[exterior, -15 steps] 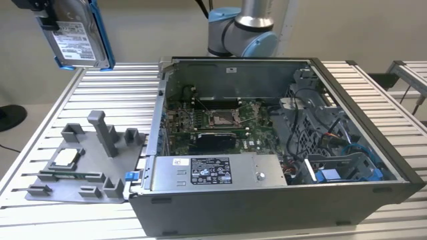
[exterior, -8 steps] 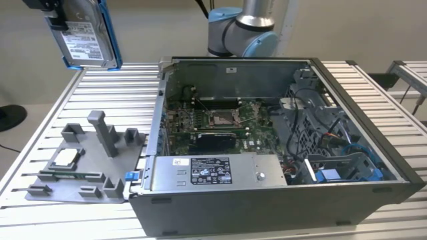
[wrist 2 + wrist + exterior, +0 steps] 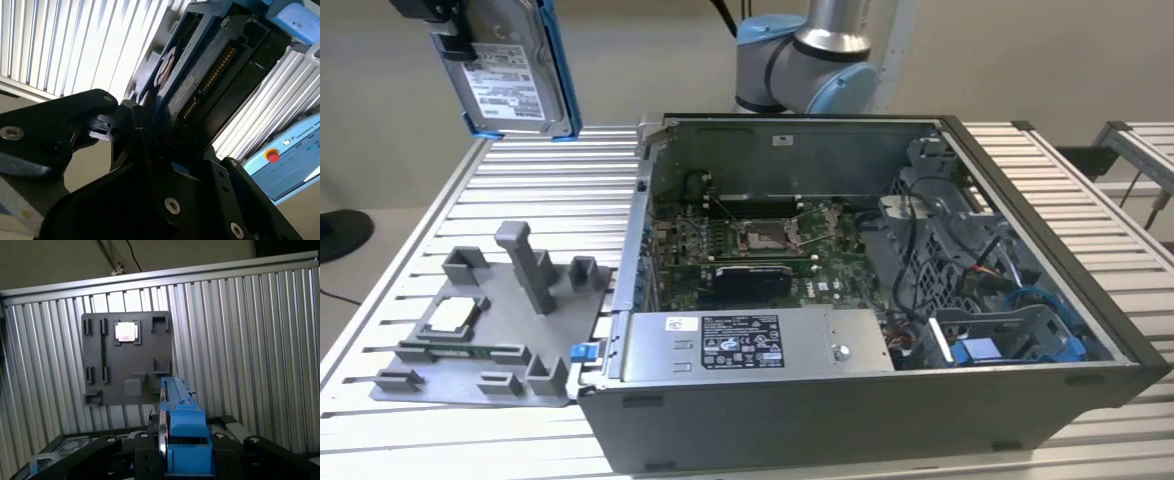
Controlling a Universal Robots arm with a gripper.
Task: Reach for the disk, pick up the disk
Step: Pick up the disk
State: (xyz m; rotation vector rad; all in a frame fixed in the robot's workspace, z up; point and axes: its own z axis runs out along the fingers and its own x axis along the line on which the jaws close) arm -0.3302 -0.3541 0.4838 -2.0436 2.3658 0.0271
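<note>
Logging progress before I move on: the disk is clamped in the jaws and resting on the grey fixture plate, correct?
Not resting. The jaws of the gripper do clamp the disk, but it hangs in the air high above the grey fixture plate, as the exterior view shows.

1. One disk (image 3: 507, 75), silver with blue carrier rails.
2. One open computer case (image 3: 854, 415).
3. One grey power supply box (image 3: 747, 345) with a black-and-white label, inside the case.
4. One grey fixture plate (image 3: 454, 387).
5. One small square silver chip (image 3: 454, 315) on that plate.
6. One slatted tabletop (image 3: 520, 170).
7. One robot arm (image 3: 807, 55).
8. One red button (image 3: 272, 156), seen in the second wrist view.
</note>
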